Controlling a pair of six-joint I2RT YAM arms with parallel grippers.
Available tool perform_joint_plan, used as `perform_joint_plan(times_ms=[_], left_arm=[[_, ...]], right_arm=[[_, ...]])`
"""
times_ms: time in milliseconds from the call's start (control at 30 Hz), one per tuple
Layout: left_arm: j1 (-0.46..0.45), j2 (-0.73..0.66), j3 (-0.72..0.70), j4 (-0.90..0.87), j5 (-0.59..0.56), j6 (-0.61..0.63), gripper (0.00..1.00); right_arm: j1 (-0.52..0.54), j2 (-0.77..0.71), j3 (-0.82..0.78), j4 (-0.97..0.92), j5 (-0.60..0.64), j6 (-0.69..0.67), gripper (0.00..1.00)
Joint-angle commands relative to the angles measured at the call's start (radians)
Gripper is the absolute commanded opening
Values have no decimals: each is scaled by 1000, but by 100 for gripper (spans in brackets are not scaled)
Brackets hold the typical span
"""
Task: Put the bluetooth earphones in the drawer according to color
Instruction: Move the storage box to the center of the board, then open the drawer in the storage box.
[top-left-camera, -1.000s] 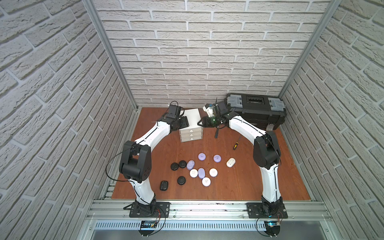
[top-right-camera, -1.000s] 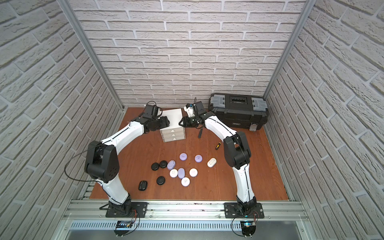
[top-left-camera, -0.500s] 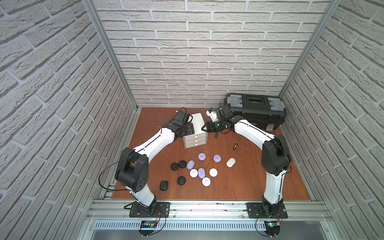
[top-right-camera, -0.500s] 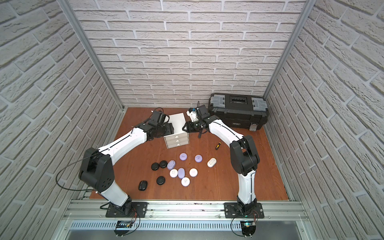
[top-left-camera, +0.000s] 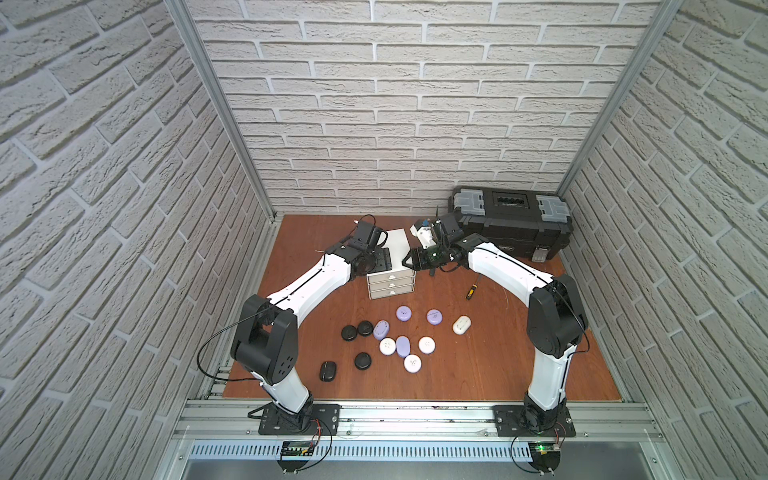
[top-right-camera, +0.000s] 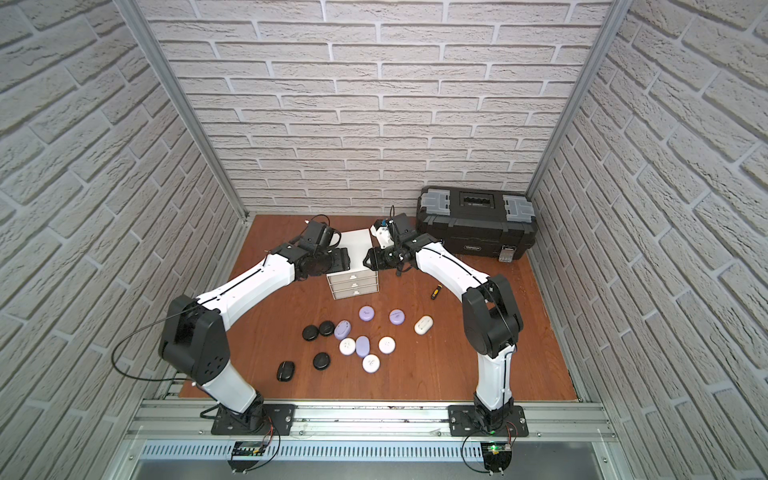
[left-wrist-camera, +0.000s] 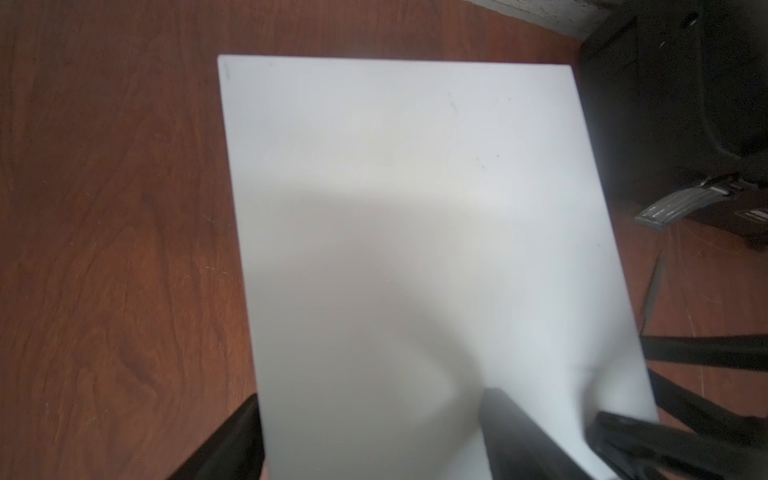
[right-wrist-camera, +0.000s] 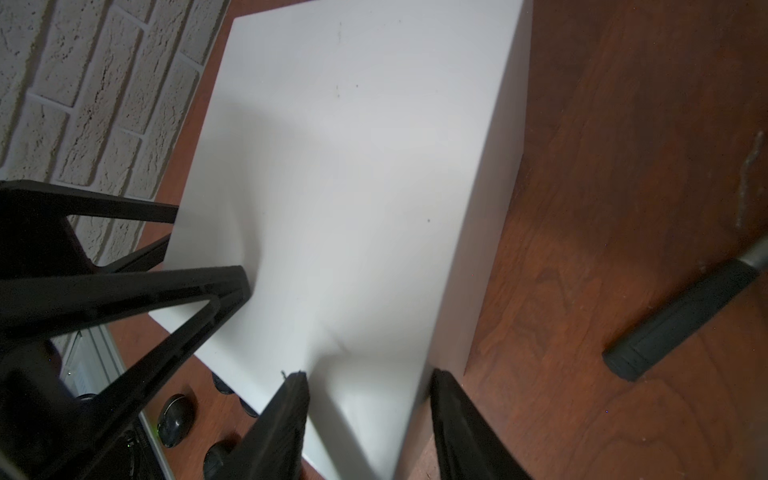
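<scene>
A: Why are both arms at the drawer (top-left-camera: 390, 284)?
B: Likely squaring it: left gripper (left-wrist-camera: 372, 409) and right gripper (right-wrist-camera: 369, 376) each straddle a top edge, jaws parted, gripping nothing (its three fronts are shut).
A: Where are the bluetooth earphones (top-left-camera: 402, 346)?
B: On the table (top-left-camera: 498, 353) in front of it: four black (top-left-camera: 349, 332), four lavender (top-left-camera: 403, 313), four white (top-left-camera: 427, 344).

The left arm (top-left-camera: 307, 286) and right arm (top-left-camera: 503, 270) arched forward and inward, wrists facing; left gripper (left-wrist-camera: 374, 440) and right gripper (right-wrist-camera: 370, 419) both stood with jaws apart.

White drawer (top-left-camera: 397, 247) stands upright at far centre, three trays shut; black, lavender and white earphones (top-left-camera: 402, 346) lie scattered nearer.
</scene>
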Motion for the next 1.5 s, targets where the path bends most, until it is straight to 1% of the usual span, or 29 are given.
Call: perform_joint_plan(times_ms=[0,133,233,333,433,533,600,667,767,833,900,1000,1033,1100,1167,1233,1367,1467], left_arm=[[-36,18,-14,-13,119,23,82],[-36,7,-42,3,123,12,82],[-36,-13,-48,-8,107,17,85],[-24,-44,-48,-41,74,30,92],[4,-90,-42,-78,44,46,98],[45,-138,-24,-132,13,78,98],[80,-160,12,-159,19,112,98],[118,-152,65,-181,57,146,98],[171,-85,177,-214,130,188,98],[194,-21,266,-241,183,217,98],[214,54,370,-274,237,251,98],[236,157,510,-325,336,292,98],[237,189,553,-347,351,302,98],[238,264,642,-405,384,327,98],[236,317,694,-444,405,337,97],[233,340,703,-455,419,337,96],[219,334,678,-447,426,349,92],[208,340,677,-450,430,363,93]], right_arm=[[62,-6,87,-24,-88,-36,51],[62,40,149,-49,-92,-36,51],[61,9,145,-36,-26,-35,56],[58,-77,88,10,97,-9,63],[54,-202,-14,92,212,46,68],[53,-339,-149,189,308,119,69],[54,-434,-270,279,359,199,67],[58,-511,-389,369,378,287,63],[75,-588,-560,498,370,519,56],[102,-607,-688,637,357,649,59],[155,-621,-825,816,409,765,59],[229,-620,-963,1038,500,858,59],[246,-612,-992,1091,524,886,59],[276,-580,-1035,1197,568,939,59],[296,-540,-1051,1258,598,979,58],[311,-487,-1063,1331,612,1030,55],[332,-371,-1069,1474,632,1111,45],[337,-292,-1060,1546,633,1164,43]])
